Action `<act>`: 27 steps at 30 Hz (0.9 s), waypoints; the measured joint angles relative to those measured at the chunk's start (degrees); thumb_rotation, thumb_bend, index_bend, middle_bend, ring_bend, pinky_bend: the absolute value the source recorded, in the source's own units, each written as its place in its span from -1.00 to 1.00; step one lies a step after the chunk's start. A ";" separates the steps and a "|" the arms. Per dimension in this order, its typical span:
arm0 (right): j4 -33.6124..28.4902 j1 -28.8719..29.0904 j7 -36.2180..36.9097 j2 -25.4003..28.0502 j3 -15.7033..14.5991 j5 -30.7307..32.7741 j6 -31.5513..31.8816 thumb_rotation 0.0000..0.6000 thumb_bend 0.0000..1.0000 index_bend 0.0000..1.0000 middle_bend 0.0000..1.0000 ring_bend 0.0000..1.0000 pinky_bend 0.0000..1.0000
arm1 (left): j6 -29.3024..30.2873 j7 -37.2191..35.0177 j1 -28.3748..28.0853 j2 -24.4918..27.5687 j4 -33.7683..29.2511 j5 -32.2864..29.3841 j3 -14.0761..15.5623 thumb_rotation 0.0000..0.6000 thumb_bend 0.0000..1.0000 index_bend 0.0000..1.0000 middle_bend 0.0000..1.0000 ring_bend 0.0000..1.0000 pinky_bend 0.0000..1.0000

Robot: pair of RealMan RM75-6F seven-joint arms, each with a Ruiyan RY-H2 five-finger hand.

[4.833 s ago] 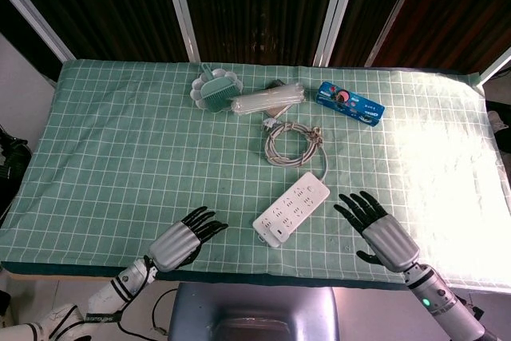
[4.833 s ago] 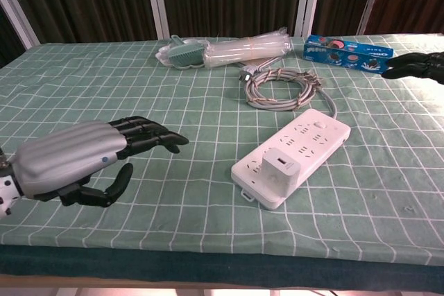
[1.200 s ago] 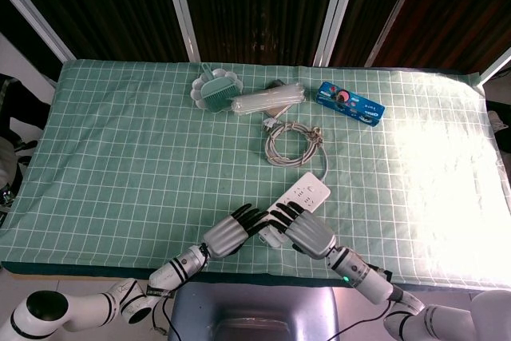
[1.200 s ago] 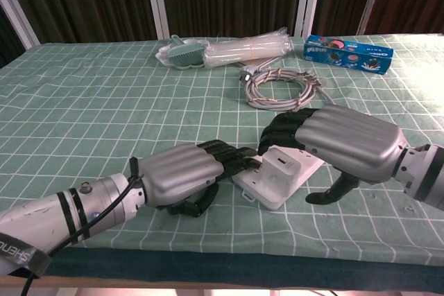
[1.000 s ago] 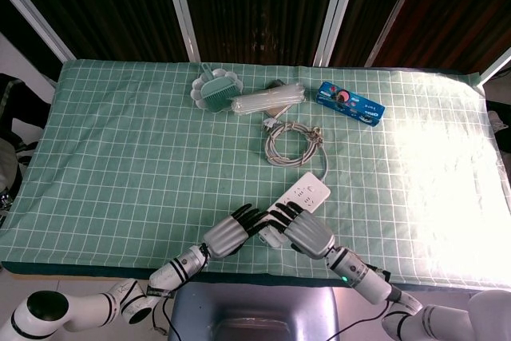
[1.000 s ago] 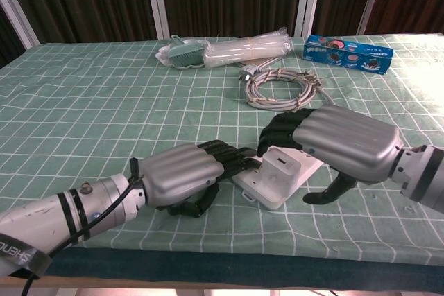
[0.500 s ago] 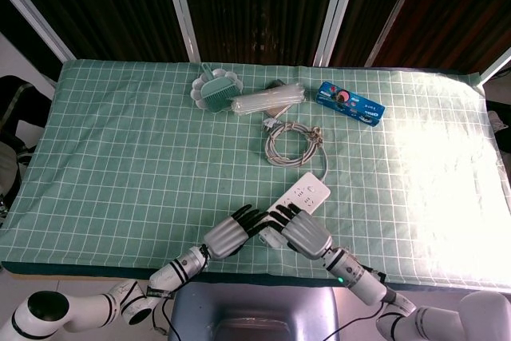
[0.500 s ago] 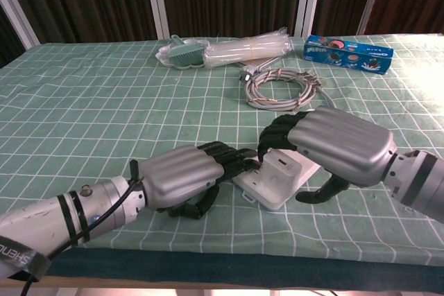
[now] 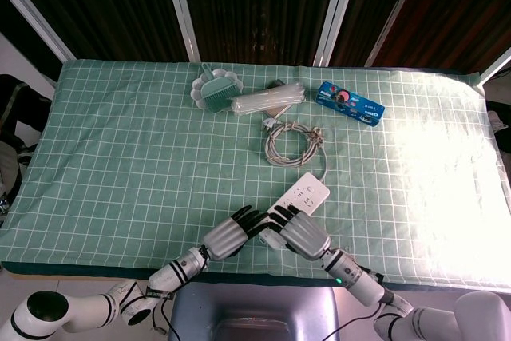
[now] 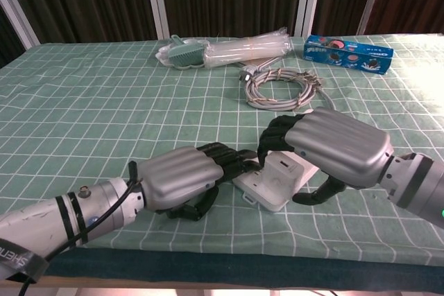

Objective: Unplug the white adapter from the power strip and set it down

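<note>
The white power strip (image 10: pixel 262 186) lies slanted near the table's front edge, and the white adapter (image 10: pixel 285 166) stands plugged into its near end. My right hand (image 10: pixel 336 145) arches over the adapter from the right. Its dark fingers (image 10: pixel 275 134) curl down onto the adapter's top and far side, while the thumb (image 10: pixel 313 194) sits low beside the strip, apart from the adapter. My left hand (image 10: pixel 177 179) lies flat at the left, fingertips (image 10: pixel 241 163) resting on the strip's near left edge. In the head view the left hand (image 9: pixel 226 237) and right hand (image 9: pixel 304 236) cover that end of the strip (image 9: pixel 306 192).
The strip's grey cable (image 10: pixel 279 85) lies coiled behind it. Further back are a clear wrapped bundle (image 10: pixel 248 50), a small green brush and dustpan (image 10: pixel 182 53) and a blue biscuit box (image 10: pixel 349 53). The green checked cloth (image 9: pixel 136 149) covers the whole table.
Both hands came in from the sides to the strip. In the last second the right hand shifted slightly left and its thumb swung in closer to the strip. The left hand stayed put.
</note>
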 measured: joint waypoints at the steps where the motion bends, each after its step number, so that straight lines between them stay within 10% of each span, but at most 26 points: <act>1: 0.10 -0.01 -0.05 -0.13 -0.01 0.04 0.05 1.00 -0.34 0.15 -0.12 -0.31 0.08 | -0.03 0.04 -0.01 -0.03 -0.01 -0.02 0.00 1.00 0.75 -1.00 -1.00 -1.00 -0.98; 27: -1.90 0.39 -0.45 -0.19 0.49 2.02 -0.84 1.00 0.08 0.56 0.10 0.01 0.38 | -0.31 1.24 0.10 -0.41 0.10 -0.13 0.22 1.00 0.75 -1.00 -1.00 -1.00 -0.98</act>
